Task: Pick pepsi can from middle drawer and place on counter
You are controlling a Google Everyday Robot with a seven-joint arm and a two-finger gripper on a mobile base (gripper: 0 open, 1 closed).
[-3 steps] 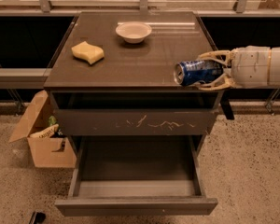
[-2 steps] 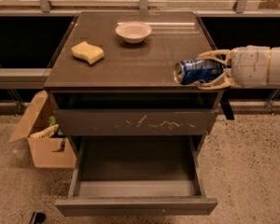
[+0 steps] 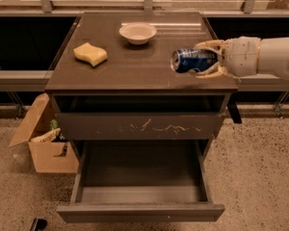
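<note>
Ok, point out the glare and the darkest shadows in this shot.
Camera view: a pale glare streak crosses the counter behind the bowl; the deepest shadow lies just under the counter's front lip; the hand, over the counter's right edge, grips the pepsi can, well lit.

A pale shallow bowl (image 3: 137, 32) sits upright toward the back, and a yellow wavy-edged sponge (image 3: 90, 54) lies nearer and to its left, well apart from it. My gripper (image 3: 196, 60) is off to the right of both, touching neither. Below them is a closed drawer front with pale scratch marks (image 3: 140, 125). On the speckled floor (image 3: 260, 177), just left of the cabinet, stands an open cardboard box (image 3: 47, 155) with a pale packet (image 3: 44, 136) in it.
</note>
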